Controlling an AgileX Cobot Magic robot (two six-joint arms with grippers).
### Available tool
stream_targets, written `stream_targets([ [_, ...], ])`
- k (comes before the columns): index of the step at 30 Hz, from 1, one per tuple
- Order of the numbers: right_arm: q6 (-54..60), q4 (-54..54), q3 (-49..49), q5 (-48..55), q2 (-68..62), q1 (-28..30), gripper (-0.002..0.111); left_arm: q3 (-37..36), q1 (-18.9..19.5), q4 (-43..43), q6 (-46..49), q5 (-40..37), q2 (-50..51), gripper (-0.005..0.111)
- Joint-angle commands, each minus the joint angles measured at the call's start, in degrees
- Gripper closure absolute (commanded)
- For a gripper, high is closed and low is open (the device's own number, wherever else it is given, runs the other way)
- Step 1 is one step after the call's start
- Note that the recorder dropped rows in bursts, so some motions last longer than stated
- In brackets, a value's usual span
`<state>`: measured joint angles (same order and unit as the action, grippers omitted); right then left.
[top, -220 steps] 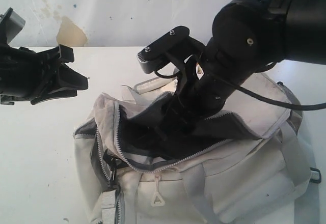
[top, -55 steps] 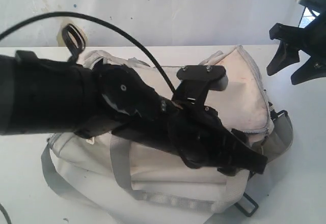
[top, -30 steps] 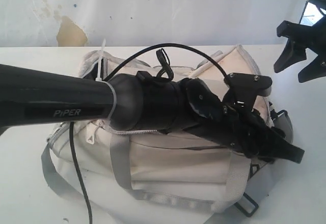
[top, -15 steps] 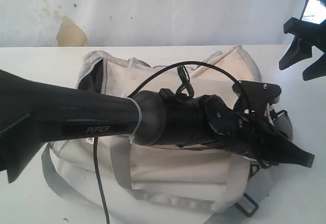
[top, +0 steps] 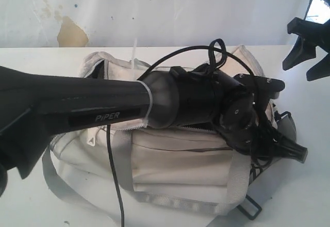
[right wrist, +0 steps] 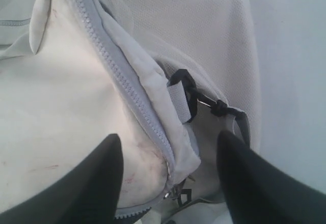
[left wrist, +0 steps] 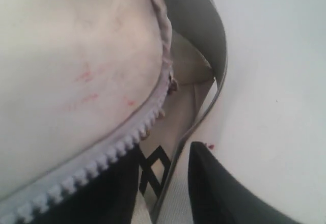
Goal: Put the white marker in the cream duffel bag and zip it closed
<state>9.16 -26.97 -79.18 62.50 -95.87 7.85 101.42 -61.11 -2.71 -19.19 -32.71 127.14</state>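
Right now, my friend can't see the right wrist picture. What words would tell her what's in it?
A stained cream duffel bag fills the view, with a grey zipper running along its edge past a black clip on a grey strap loop. Two dark robot fingers hang over it, spread wide, holding nothing.

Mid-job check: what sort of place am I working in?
Probably a robot lab bench: a plain white table, a stained white wall, and a black robot arm reaching across the cream duffel bag.
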Motion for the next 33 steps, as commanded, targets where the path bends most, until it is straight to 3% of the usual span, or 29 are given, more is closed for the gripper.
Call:
stream_targets([
  [1, 0.8, -0.3, 0.0, -0.3, 0.5, 0.4, 0.057, 0.7, -0.3, -1.4, -1.4, 4.0, 0.9, 0.073],
  [7, 0.8, -0.3, 0.0, -0.8, 0.5, 0.4, 0.057, 0.7, -2.7, -3.3, -0.5, -0.1, 0.8, 0.073],
  [13, 0.8, -0.3, 0.0, -0.2, 0.5, 0.4, 0.057, 0.7, -3.9, 4.9, -2.6, 4.5, 2.7, 0.073],
  [16, 0.8, -0.3, 0.0, 0.2, 0.5, 0.4, 0.057, 0.7, -2.4, 9.8, -9.9, 3.2, 3.3, 0.062],
  [20, 0.8, -0.3, 0.0, 0.2, 0.5, 0.4, 0.057, 0.7, -1.0, 10.3, -11.0, 5.8, 3.4, 0.044],
  [33, 0.8, -0.5, 0.0, 0.1, 0.5, 0.4, 0.057, 0.7, -0.8, 10.0, -12.1, 12.5, 6.6, 0.047],
])
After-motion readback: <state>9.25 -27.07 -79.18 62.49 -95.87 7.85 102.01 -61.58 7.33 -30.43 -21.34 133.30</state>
